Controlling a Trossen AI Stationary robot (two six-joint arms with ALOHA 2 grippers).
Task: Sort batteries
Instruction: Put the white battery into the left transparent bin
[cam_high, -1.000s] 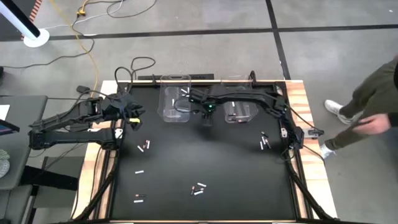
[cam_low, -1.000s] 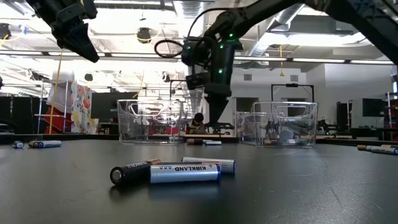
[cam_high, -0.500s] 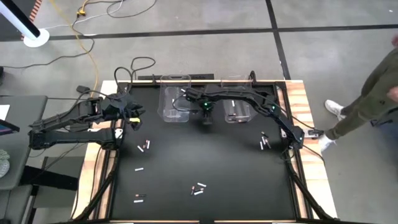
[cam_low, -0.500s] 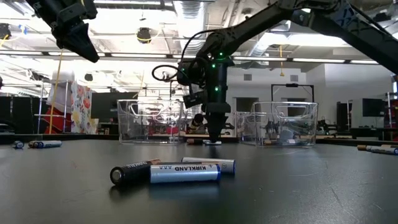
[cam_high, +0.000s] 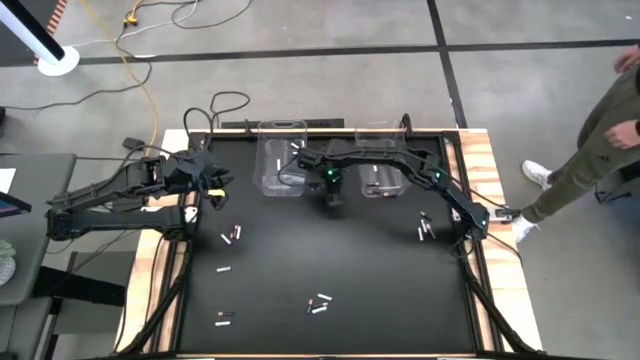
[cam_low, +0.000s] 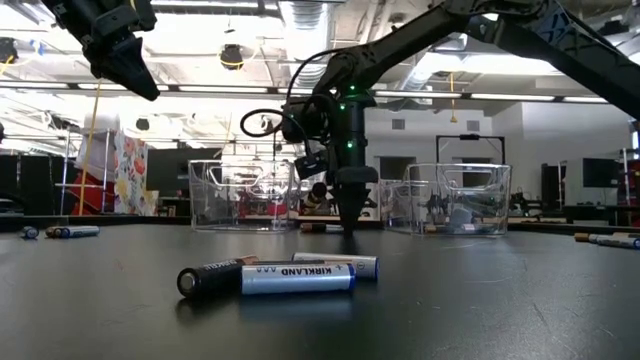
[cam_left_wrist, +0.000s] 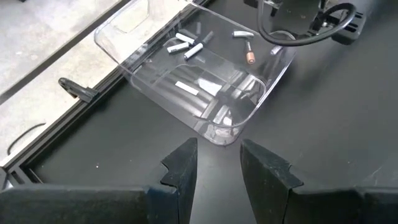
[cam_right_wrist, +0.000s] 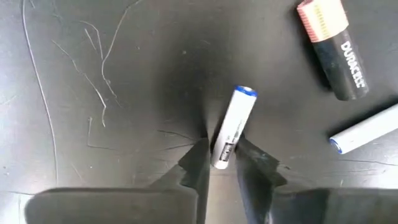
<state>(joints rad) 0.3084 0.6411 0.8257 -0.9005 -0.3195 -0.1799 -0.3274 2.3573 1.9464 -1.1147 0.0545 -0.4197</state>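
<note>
I see the black table (cam_high: 330, 270) filling most of the high view, with a person (cam_high: 600, 150) standing off its right side on the floor. My right arm (cam_high: 400, 158) reaches from its base at the right edge across the far part of the table, elbow bent, wrist turned straight down in the gap between the two clear bins. In the low view it comes in from the upper right and drops vertically to the tabletop. My left arm (cam_high: 120, 190) sits folded at the table's left edge, raised off the surface, its wrist pointed toward the left bin (cam_high: 281, 160). The right bin (cam_high: 385, 178) stands just beside the right arm's wrist.

The right gripper (cam_right_wrist: 221, 163) is down at the tabletop, fingers closing around one end of a white battery (cam_right_wrist: 233, 124) with a blue tip; the battery lies between the pads and sticks out ahead of them. A dark battery (cam_right_wrist: 333, 53) and a second white one (cam_right_wrist: 367, 134) lie near it on the table. The left gripper (cam_left_wrist: 216, 163) hangs in the air holding nothing, fingers a narrow gap apart.

The left bin holds several white batteries (cam_left_wrist: 183, 45) and one copper-tipped. Loose batteries (cam_high: 318, 303) lie scattered across the near half of the table, and a small group lies close to the low camera.
</note>
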